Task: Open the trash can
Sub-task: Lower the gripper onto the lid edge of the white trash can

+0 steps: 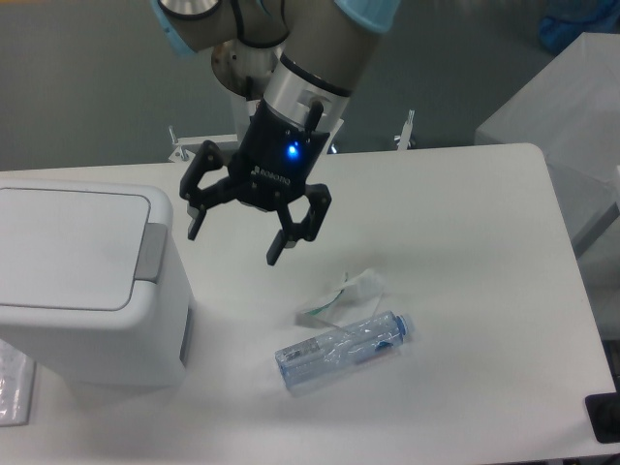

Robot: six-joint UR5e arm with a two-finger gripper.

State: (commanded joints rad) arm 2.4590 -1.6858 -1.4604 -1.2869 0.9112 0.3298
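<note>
Your gripper [235, 234] hangs above the table [465, 242] with its jaws spread wide, grasping nothing. The bin [82, 281] sits at the table's left edge, lid down, its grey button [150, 254] just left of the nearer fingertip. A bottle [344, 351] lies well right.

trash can [82, 281] at the table's [465, 232] left edge, gripper [235, 235] hanging just right of its lid, bottle [344, 351] lying nearer the front, wrapper [341, 294] just behind the bottle
</note>
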